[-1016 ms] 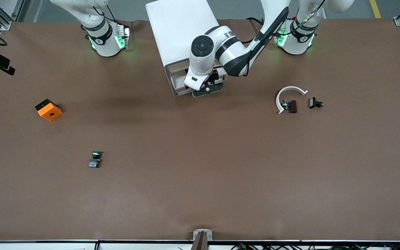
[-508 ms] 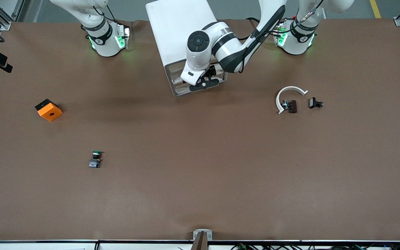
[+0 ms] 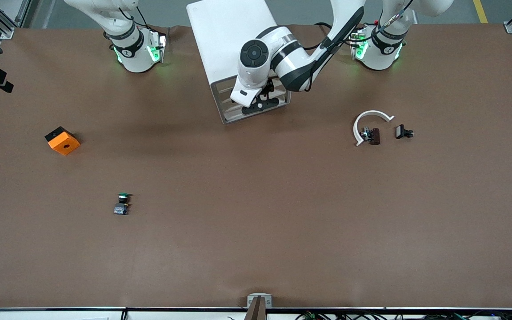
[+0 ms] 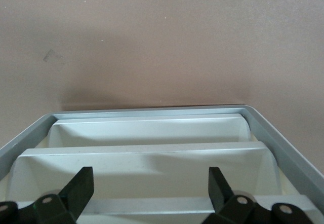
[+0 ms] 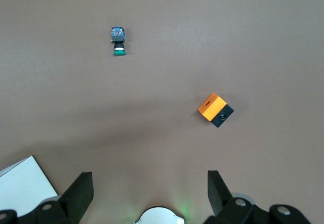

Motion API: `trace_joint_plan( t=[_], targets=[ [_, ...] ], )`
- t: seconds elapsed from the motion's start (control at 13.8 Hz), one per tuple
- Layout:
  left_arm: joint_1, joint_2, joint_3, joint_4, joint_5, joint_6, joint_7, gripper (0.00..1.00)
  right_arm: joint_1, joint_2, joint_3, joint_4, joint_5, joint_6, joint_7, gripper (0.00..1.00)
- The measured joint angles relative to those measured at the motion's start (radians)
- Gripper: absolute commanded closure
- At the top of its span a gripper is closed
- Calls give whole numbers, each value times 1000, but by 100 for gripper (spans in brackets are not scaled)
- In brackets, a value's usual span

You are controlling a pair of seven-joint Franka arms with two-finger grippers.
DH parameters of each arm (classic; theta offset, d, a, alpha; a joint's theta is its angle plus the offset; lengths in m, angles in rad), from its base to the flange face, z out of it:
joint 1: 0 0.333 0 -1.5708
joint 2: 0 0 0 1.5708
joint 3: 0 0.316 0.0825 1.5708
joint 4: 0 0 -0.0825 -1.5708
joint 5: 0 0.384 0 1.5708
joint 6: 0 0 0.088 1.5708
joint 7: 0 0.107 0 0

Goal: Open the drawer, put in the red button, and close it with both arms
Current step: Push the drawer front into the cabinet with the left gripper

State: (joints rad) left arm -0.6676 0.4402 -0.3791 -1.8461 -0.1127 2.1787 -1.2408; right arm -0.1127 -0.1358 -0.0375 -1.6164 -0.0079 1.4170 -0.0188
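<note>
**Drawers shut, button's whereabouts unconfirmed**

The left claw (image 3: pixel 259 105) hung released, empty, against the cabinet (image 3: pixel 229 35) front. Every drawer (image 4: pixel 152 158) looked pushed in. The right claw (image 5: pixel 149 193), also released, waited above the table at its own end. No red button was plainly seen. A small dark part (image 3: pixel 371 135) beside the white ring (image 3: pixel 369 116), toward the left arm's end, may be it. If so, I judged opening, loading and closing all outstanding.
</note>
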Motion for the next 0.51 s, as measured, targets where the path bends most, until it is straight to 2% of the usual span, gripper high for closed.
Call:
trace_joint_plan(
  t=[0.51],
  targets=[
    [4,0,-1,-1,-8,0,0,0,-1,0,-1,0,15,21,0,0]
  ],
)
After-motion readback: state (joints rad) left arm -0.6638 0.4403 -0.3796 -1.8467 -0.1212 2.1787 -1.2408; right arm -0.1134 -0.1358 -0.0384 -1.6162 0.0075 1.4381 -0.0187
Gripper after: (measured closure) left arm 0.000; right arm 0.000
